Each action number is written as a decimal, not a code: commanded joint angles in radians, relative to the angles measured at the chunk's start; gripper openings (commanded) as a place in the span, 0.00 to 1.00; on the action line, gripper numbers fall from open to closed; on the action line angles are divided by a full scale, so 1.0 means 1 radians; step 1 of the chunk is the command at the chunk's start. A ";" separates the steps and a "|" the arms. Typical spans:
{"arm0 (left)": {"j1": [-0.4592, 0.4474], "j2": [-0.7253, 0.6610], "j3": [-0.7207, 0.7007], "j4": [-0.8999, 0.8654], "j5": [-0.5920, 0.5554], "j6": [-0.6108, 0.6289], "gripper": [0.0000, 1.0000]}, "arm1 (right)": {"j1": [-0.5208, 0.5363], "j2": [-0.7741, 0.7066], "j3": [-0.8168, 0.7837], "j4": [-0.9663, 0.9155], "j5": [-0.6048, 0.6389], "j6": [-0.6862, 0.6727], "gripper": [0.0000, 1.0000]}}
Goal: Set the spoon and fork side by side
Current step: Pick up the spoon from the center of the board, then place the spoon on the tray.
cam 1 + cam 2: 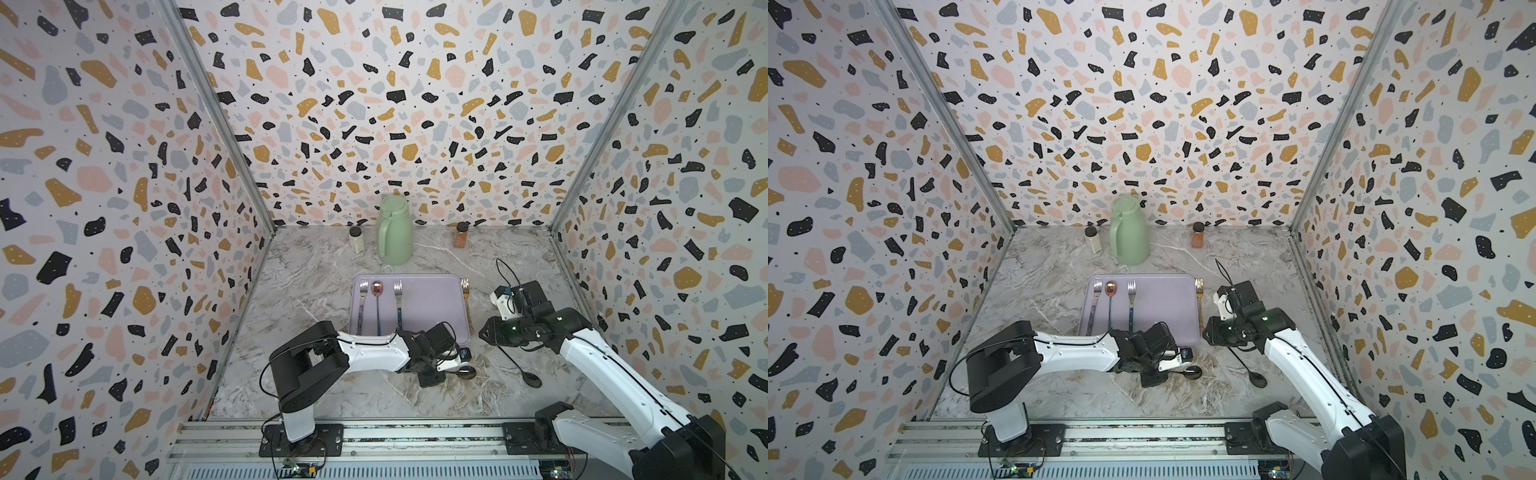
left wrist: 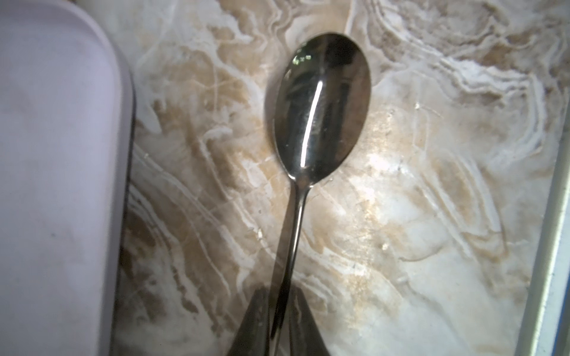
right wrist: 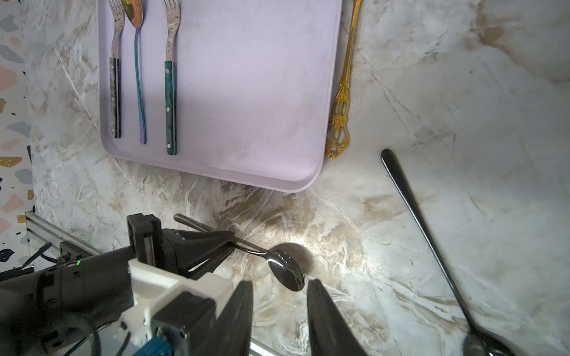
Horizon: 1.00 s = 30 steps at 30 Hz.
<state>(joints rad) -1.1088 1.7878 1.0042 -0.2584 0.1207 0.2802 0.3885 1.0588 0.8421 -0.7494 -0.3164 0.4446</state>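
Listing dark spoon — light, rigid, slick, we judge — flat on marble tabletop just beside lavender tray. We rate mid-handle the best hold; left gripper pinches it there, while right gripper hangs half-open and empty.

Looks like lab test booth dressed as kitchen: terrazzo-print wall panels, aluminium frame posts, marble-look tabletop, robot mounting rail.

Ahead of the left gripper, past the spoon, the marble table lies open; the tray rim stands close along one side.
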 commanded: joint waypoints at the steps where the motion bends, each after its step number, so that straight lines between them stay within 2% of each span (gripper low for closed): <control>1: -0.024 0.022 0.000 -0.009 -0.003 -0.004 0.07 | 0.003 -0.010 0.008 -0.028 0.014 -0.014 0.35; 3: -0.032 0.010 -0.010 -0.004 -0.010 -0.012 0.00 | 0.003 -0.010 0.008 -0.030 0.014 -0.015 0.35; 16: -0.052 -0.139 -0.039 0.046 -0.119 -0.140 0.00 | 0.003 -0.062 0.034 -0.051 0.031 -0.001 0.35; 20: -0.045 -0.179 -0.028 0.063 -0.234 -0.238 0.00 | 0.003 -0.098 0.044 -0.067 0.051 0.006 0.35; 26: 0.010 -0.202 0.022 0.005 -0.343 -0.379 0.00 | 0.003 -0.178 0.051 -0.070 0.079 0.026 0.35; 30: 0.044 -0.197 0.076 -0.039 -0.454 -0.533 0.00 | 0.003 -0.206 0.049 -0.071 0.081 0.029 0.35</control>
<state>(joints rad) -1.0855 1.6138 1.0214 -0.2752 -0.2256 -0.1066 0.3882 0.8711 0.8547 -0.8001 -0.2527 0.4644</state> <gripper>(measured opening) 0.049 0.347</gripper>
